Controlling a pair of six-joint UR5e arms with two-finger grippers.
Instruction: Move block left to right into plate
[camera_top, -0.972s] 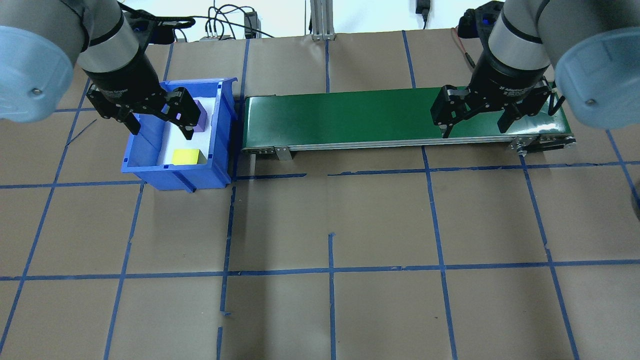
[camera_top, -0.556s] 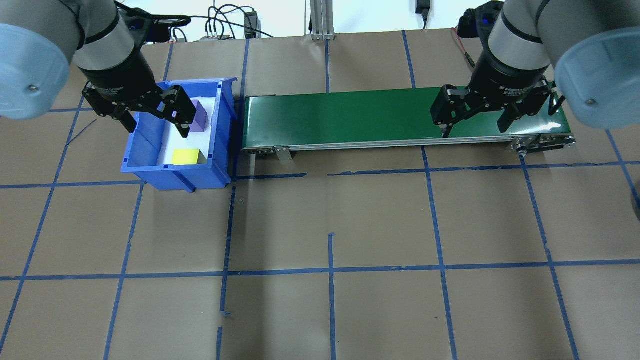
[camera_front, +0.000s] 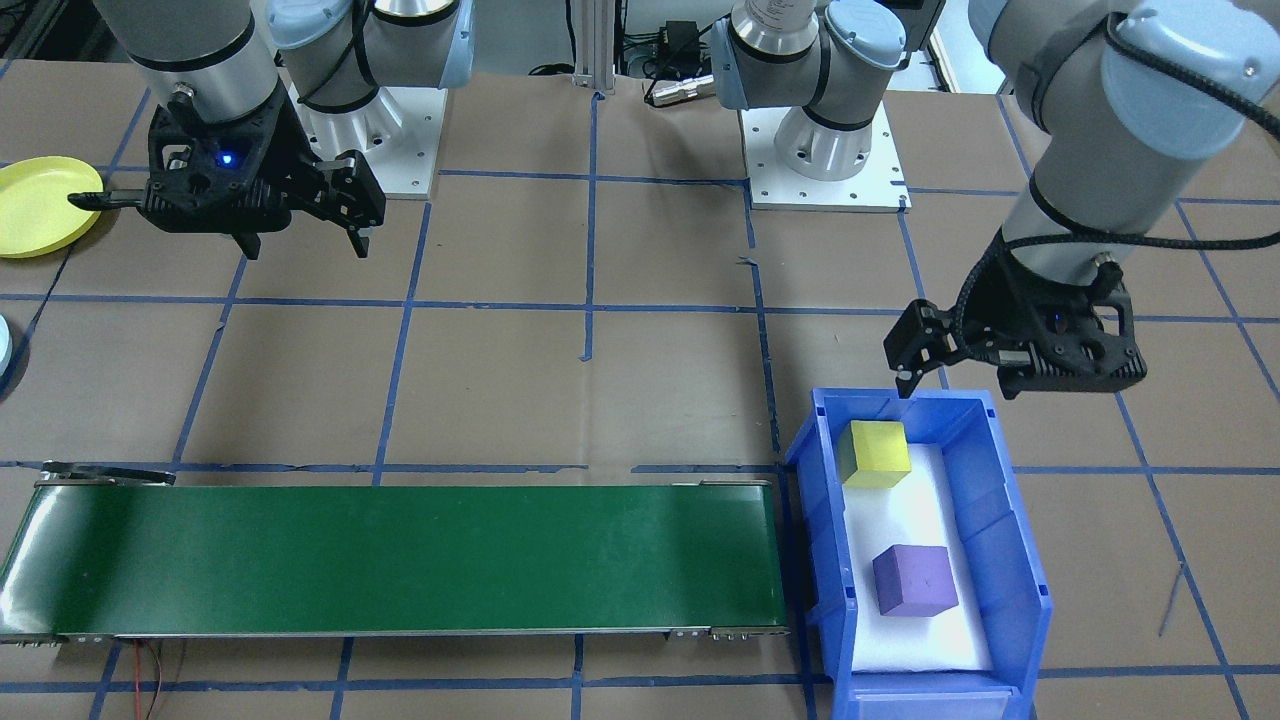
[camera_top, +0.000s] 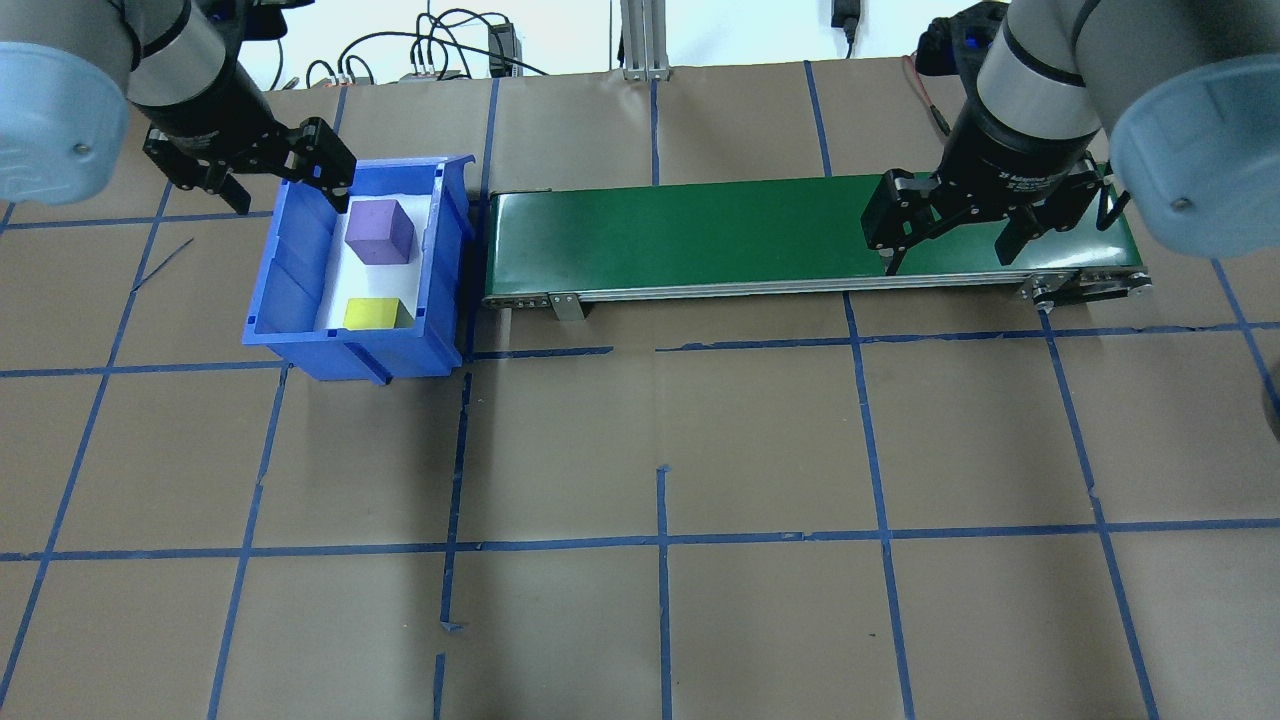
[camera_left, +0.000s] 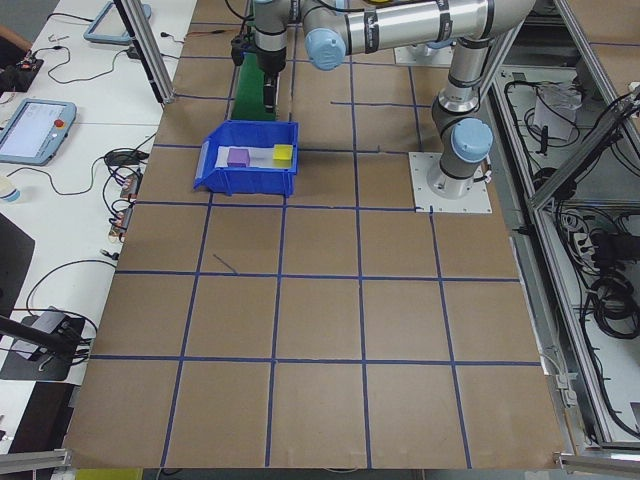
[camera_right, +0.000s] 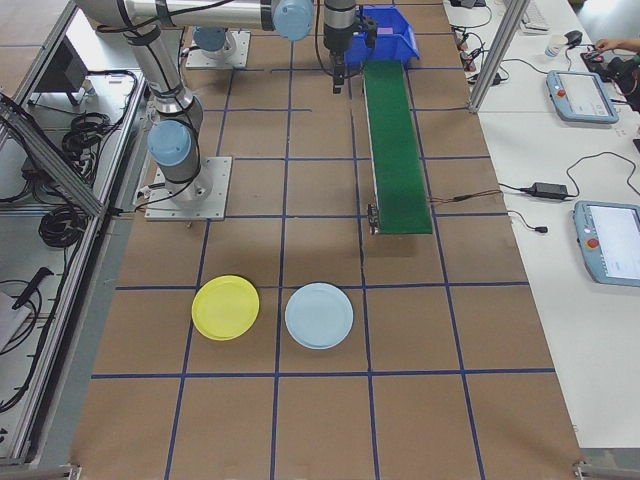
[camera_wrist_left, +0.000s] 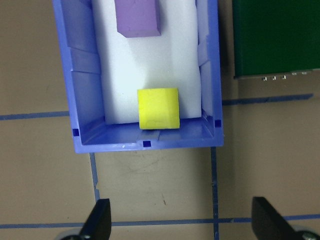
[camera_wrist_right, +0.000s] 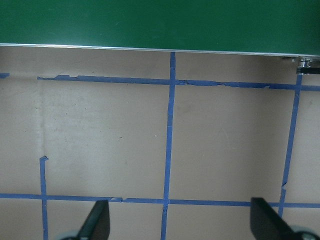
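Two blocks lie on white foam inside a blue bin: a purple block and a yellow block. My left gripper hangs raised over the bin's left side, open and empty. At the right end of the green conveyor, my right gripper is open and holds nothing. The yellow plate lies on the table on my right side, beyond the conveyor's end.
The conveyor runs from beside the bin toward my right. A light blue plate lies next to the yellow plate. Brown paper with blue tape lines covers the table. Cables and tablets lie off the table's far side.
My left gripper has shifted a little toward the table's far side while staying raised, still open and empty. The purple block stays in the bin. The right arm has not moved.
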